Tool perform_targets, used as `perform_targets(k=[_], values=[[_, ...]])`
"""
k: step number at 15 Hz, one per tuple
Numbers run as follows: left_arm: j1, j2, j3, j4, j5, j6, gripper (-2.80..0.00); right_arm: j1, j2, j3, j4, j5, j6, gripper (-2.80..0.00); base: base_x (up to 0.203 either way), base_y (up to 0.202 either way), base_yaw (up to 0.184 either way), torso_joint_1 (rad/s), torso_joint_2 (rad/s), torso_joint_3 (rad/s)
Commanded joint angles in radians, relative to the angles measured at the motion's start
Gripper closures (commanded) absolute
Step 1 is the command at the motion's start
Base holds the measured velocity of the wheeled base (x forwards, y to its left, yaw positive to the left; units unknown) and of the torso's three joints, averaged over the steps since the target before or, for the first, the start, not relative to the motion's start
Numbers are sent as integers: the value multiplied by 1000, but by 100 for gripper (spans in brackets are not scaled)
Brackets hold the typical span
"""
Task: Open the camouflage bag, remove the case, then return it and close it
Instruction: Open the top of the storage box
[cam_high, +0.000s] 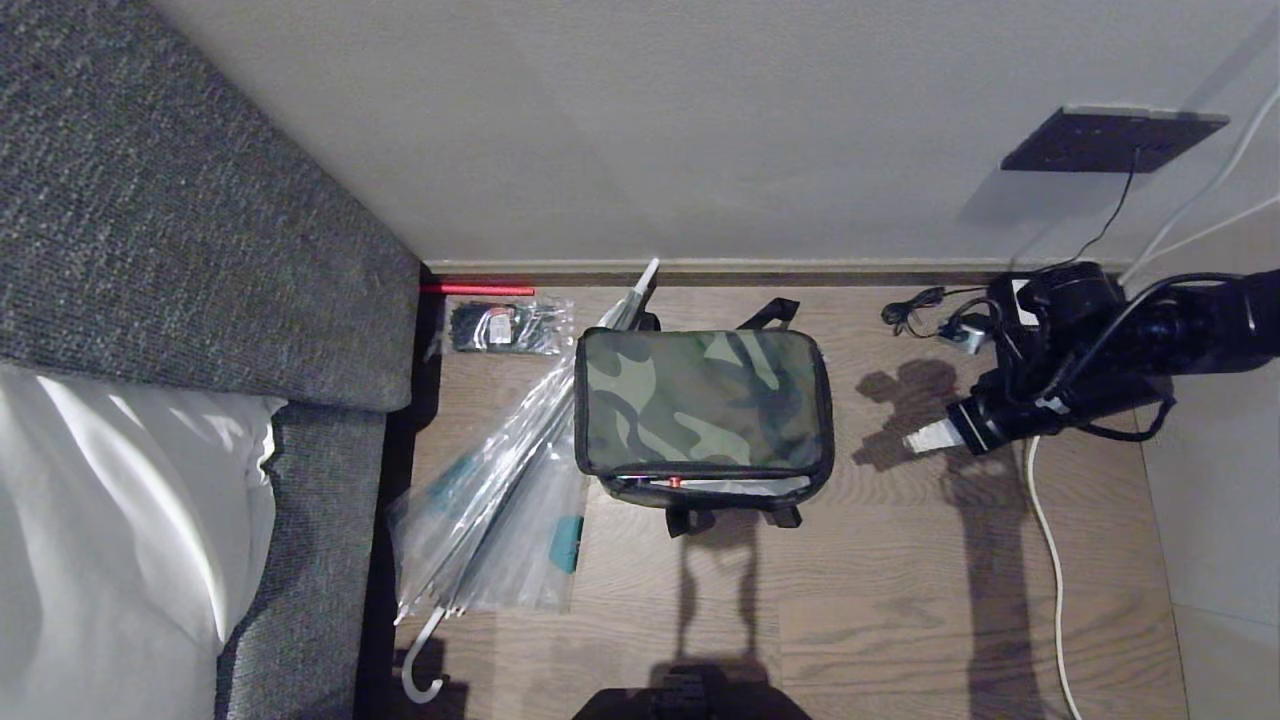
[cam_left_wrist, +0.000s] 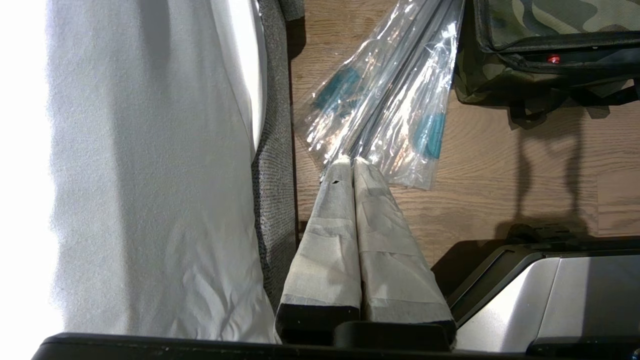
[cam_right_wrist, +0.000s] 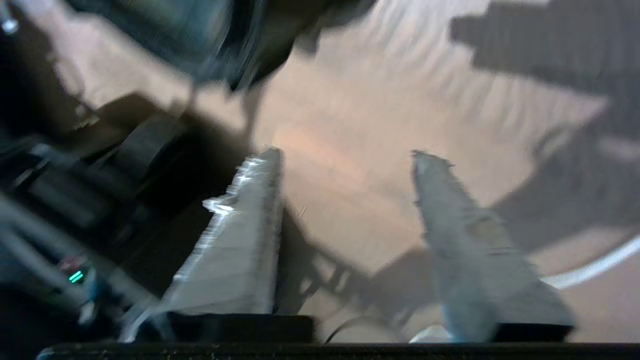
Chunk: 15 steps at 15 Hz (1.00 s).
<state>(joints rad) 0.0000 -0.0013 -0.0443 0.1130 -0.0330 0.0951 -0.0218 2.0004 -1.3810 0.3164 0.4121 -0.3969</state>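
The camouflage bag (cam_high: 703, 403) lies on the wooden floor, its green camouflage lid down and a strip of pale lining and a red zip pull showing along its near edge. Its corner (cam_left_wrist: 550, 45) also appears in the left wrist view. The case is hidden. My right gripper (cam_high: 918, 440) hovers to the right of the bag, clear of it, open with nothing between its taped fingers (cam_right_wrist: 240, 235). My left gripper (cam_left_wrist: 350, 162) is parked low beside the sofa, shut and empty.
A clear plastic-wrapped umbrella (cam_high: 500, 480) lies against the bag's left side. A grey sofa (cam_high: 180, 250) with a white cushion fills the left. A white cable (cam_high: 1045, 540) and a black wall socket (cam_high: 1115, 138) are at the right. The skirting board runs behind.
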Motion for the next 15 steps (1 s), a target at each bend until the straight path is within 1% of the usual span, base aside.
perform_targets(k=[1,5,9,10,11,13,15], values=[[0,1,0,1,-1,0,0,-9,-132,95,3,2,1,0,0,0,0,0,0,0],[0,1,0,1,-1,0,0,-26,-380,302,-1,-5,31,0,0,0,0,0,0,0],[0,1,0,1,1,-2,0,-90,-791,530,26,-33,67,0,0,0,0,0,0,0],[0,1,0,1,0,-1,0,-96,-909,612,36,-43,79,0,0,0,0,0,0,0],[0,1,0,1,-1,0,0,-94,-1025,707,38,-54,99,0,0,0,0,0,0,0],[0,1,0,1,1,0,0,-74,-1260,847,45,-64,176,0,0,0,0,0,0,0],[0,1,0,1,-1,0,0,-57,-1482,989,44,-66,232,0,0,0,0,0,0,0]])
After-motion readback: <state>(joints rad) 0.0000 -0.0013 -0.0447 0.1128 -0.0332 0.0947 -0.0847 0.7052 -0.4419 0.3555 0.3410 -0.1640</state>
